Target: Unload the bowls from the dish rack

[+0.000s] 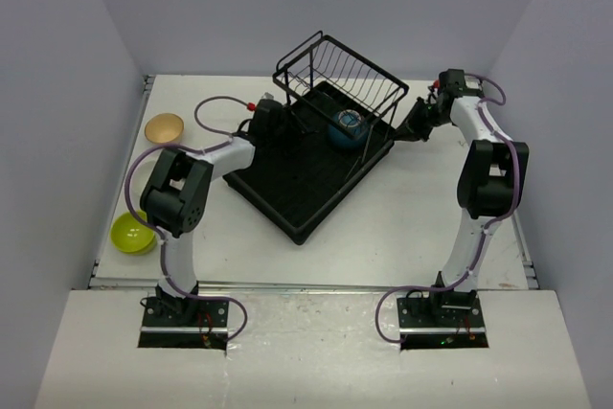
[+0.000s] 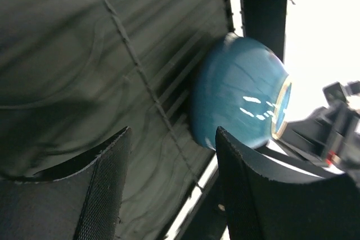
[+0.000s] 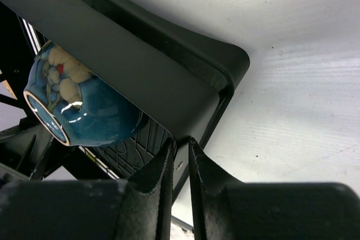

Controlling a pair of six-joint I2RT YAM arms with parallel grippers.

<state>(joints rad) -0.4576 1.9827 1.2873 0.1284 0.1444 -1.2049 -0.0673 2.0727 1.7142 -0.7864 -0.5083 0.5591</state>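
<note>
The dish rack (image 1: 287,189) sat mid-table, with its wire basket at the 12 o'clock end. One dark blue bowl (image 1: 347,126) was left in it, upside down on the ribbed floor under the basket, at about 1 o'clock from the tray's centre. It probably stood that way for draining.

The cream bowl (image 1: 164,127) and the lime bowl (image 1: 132,233) rested on the table at 9 and 8 o'clock from the rack, likely already unloaded.

The left gripper (image 1: 263,122) hung over the tray's 10 o'clock edge with its fingers (image 2: 101,195) spread wide and holding nothing. In its wrist view the blue bowl lay ahead at 1 o'clock, beyond the fingertips and apart from them, foot toward the right. It seemed lined up for a reach.

The right gripper (image 1: 414,124) was at the rack's 3 o'clock rim. Its fingers (image 3: 160,170) were drawn almost together over the tray's edge near the corner, seemingly pinching it to steady the rack, though the close view left actual contact uncertain. From there the bowl lay at 10 o'clock, inside the tray wall.
</note>
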